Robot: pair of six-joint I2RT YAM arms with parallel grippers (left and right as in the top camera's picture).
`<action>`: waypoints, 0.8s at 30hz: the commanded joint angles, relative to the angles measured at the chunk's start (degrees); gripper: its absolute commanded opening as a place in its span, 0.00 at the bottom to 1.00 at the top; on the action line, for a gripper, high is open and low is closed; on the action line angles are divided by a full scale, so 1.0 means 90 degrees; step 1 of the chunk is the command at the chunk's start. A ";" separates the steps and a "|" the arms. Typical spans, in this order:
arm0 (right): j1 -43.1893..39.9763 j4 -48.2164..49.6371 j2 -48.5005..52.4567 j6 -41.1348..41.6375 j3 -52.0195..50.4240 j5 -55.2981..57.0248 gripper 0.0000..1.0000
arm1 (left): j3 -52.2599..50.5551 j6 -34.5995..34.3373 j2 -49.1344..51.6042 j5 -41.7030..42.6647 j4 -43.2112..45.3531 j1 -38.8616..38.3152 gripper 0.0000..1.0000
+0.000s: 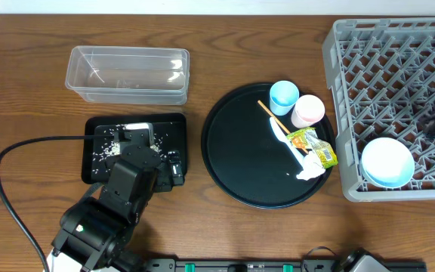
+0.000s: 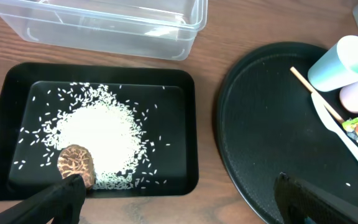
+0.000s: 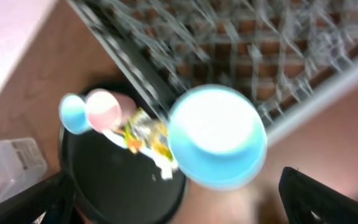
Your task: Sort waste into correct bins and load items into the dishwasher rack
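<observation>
Right pincer point(image 3: 180, 208) spread over bowl point(image 3: 216, 137), rack point(image 3: 241, 43) behind

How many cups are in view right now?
2: the light-blue cup and the pink cup, side by side at the round black tray's upper right. Part of the rack is hidden, so more is possible.

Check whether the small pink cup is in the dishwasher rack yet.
No, the small pink cup sits on the round black tray beside the light-blue cup, outside the dishwasher rack.

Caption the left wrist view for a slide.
Rice grains and a brown food lump lie in the shallow black tray, with the clear tub beyond it.
</observation>
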 commanded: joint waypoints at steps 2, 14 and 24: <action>0.0041 -0.0566 -0.0155 0.0308 -0.0109 0.0668 0.99 | 0.0090 0.0039 -0.0005 -0.0102 -0.0007 0.0022 0.98; 0.0029 0.0464 -0.0265 0.1494 -0.2307 0.1253 0.99 | 0.0090 0.0039 -0.0005 -0.0102 -0.0007 0.0022 0.98; 0.0029 0.1632 -0.0265 0.1498 -0.3682 0.1066 0.99 | 0.0090 0.0039 -0.0005 -0.0102 -0.0007 0.0022 0.98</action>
